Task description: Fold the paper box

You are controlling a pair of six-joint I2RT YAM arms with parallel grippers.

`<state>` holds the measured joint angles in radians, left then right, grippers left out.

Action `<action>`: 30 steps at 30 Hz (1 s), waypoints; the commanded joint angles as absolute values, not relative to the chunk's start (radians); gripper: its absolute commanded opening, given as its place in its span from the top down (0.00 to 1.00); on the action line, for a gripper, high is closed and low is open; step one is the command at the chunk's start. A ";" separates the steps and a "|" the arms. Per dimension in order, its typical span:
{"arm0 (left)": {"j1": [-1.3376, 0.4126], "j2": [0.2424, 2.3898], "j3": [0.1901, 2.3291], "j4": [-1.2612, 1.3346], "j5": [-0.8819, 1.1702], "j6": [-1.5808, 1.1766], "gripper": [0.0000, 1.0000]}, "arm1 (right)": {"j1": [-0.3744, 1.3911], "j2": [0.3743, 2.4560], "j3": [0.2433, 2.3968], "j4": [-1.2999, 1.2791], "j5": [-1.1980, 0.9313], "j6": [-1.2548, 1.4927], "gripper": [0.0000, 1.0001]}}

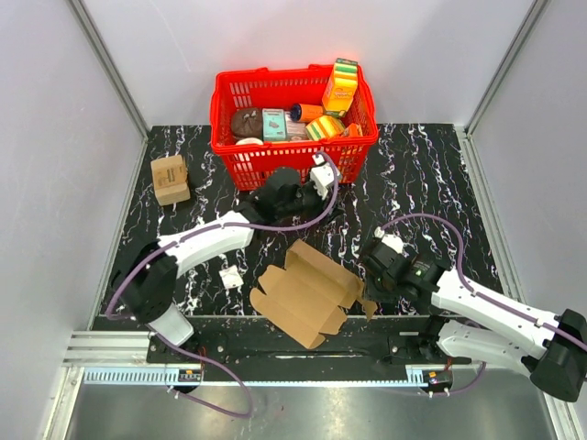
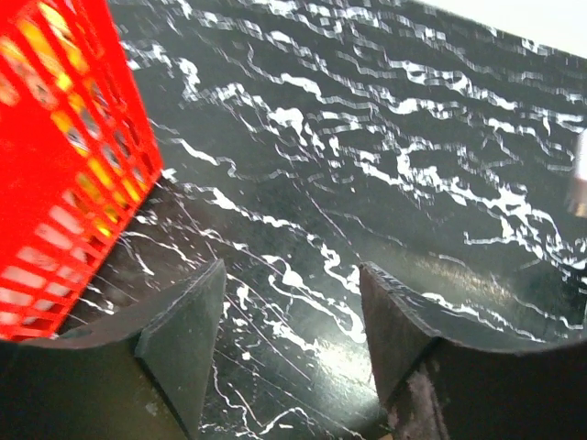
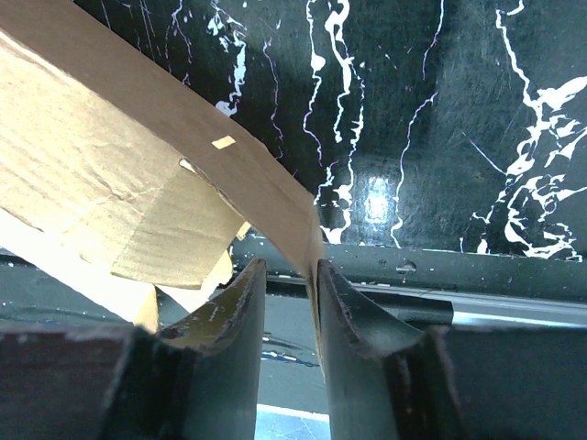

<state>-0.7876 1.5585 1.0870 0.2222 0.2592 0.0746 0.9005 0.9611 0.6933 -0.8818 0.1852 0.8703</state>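
Top external | paper box (image 1: 307,291) | plain brown, half-unfolded, creased panels, notched flaps

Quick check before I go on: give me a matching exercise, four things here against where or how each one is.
1 paper box
2 red basket
3 small tan box
4 left gripper

A fingers apart over bare table
B far edge, holding packages
C by the left edge
D near edge, corner between fingers of the right gripper

Pairs: 1-D, 2-B, 3-C, 4-A
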 commanded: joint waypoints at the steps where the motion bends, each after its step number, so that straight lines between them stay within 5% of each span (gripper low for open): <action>1: -0.770 1.667 1.198 0.088 0.417 0.112 0.39 | 0.899 0.942 0.680 -0.856 0.170 0.894 0.68; 12: -0.770 1.789 1.279 -0.083 0.517 0.170 0.48 | 0.897 0.950 0.658 -0.848 0.137 0.894 0.74; 20: -0.770 1.821 1.284 -0.164 0.566 0.206 0.51 | 0.897 0.917 0.655 -0.824 0.195 0.920 0.93; 30: -0.770 1.882 1.316 -0.229 0.572 0.244 0.51 | 0.896 1.014 0.713 -0.773 0.317 0.819 0.99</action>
